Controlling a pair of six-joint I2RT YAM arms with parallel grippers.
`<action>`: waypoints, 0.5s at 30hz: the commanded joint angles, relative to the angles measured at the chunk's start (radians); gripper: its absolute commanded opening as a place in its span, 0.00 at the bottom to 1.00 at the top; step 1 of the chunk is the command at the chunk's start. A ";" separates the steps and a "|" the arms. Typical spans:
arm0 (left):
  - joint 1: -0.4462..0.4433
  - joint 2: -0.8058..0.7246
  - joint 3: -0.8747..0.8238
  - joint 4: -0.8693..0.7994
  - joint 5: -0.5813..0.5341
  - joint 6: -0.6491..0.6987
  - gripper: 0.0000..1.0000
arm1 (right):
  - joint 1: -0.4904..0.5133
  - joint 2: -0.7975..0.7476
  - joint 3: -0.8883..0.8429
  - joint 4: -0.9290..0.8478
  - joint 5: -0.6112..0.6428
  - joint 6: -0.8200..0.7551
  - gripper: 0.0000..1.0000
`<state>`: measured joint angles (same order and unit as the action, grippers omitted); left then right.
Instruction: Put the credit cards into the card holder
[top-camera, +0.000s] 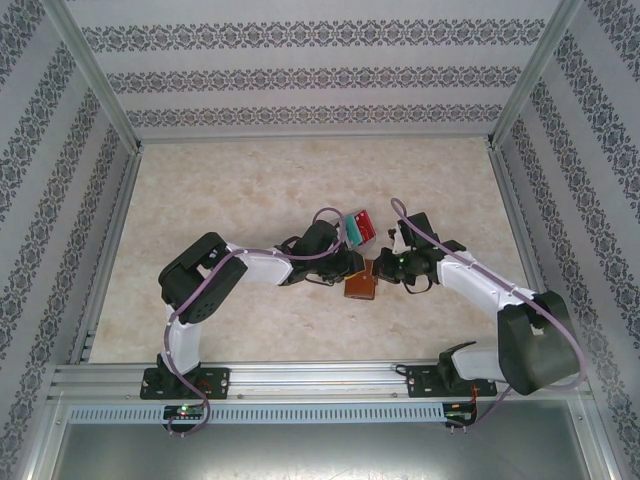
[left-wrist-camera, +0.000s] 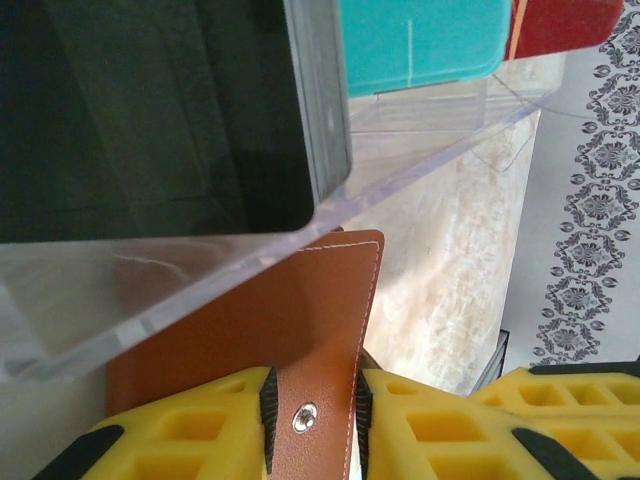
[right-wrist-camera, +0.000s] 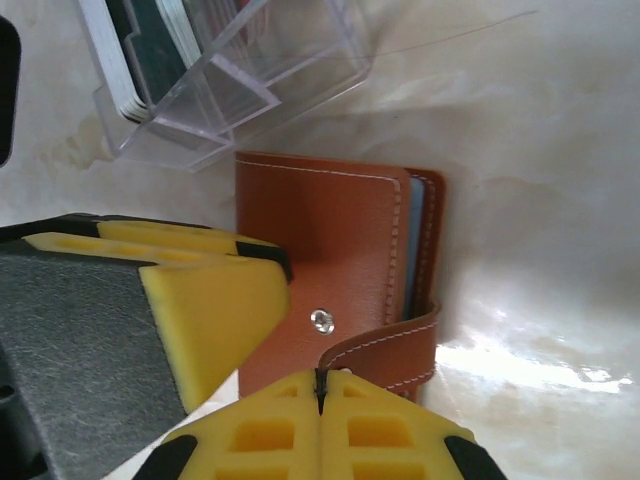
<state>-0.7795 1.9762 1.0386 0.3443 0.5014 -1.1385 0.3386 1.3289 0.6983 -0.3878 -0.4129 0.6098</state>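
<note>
**Table** (top-camera: 250, 190): pale marbled top, carrying everything below. Both arms are reaching to its middle.

**Clear tray** (left-wrist-camera: 440, 160): rigid transparent plastic, standing just behind the card holder and crowding it. Its near wall is overhanging the leather in the left wrist view. It is the main obstruction to any lift or swing of the cover, and it looks light enough to slide if nudged.

**Card holder** (right-wrist-camera: 320, 230): reddish-brown stitched leather, lying flat at mid-table between the two grippers, closed but with the strap unfastened. It is likely light and pliable, so it probably needs pinning on one side while the other side is drawn open. The best purchase looks to be on the cover edge and the strap.

**Left gripper** (left-wrist-camera: 313, 400): yellow fingers are closing from either side on the leather cover by the stud, not yet clamping it.

**Right gripper** (right-wrist-camera: 320, 385): fingers are pressing together, pinching the snap tab (right-wrist-camera: 385, 355) at its end.

**Credit cards**: dark grey (left-wrist-camera: 150, 110), teal (left-wrist-camera: 420, 40) and red (left-wrist-camera: 565, 25), all standing on edge in the tray, none yet in the holder. They are thin, stiff and probably slick, so gripping across the exposed top edges looks best.

**Stud** (right-wrist-camera: 322, 320): metal, showing uncovered on the cover.
</note>
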 joint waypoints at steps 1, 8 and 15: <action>-0.020 0.021 -0.004 -0.014 0.000 -0.013 0.28 | 0.013 0.043 0.020 0.047 -0.058 0.044 0.00; -0.021 0.020 -0.022 0.020 -0.003 -0.023 0.17 | 0.022 0.100 0.017 0.102 -0.047 0.083 0.00; -0.021 0.014 -0.033 0.032 -0.014 -0.028 0.09 | 0.028 0.130 0.017 0.093 -0.053 0.074 0.00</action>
<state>-0.7799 1.9816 1.0248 0.3489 0.4965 -1.1606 0.3519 1.4414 0.6991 -0.3012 -0.4469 0.6785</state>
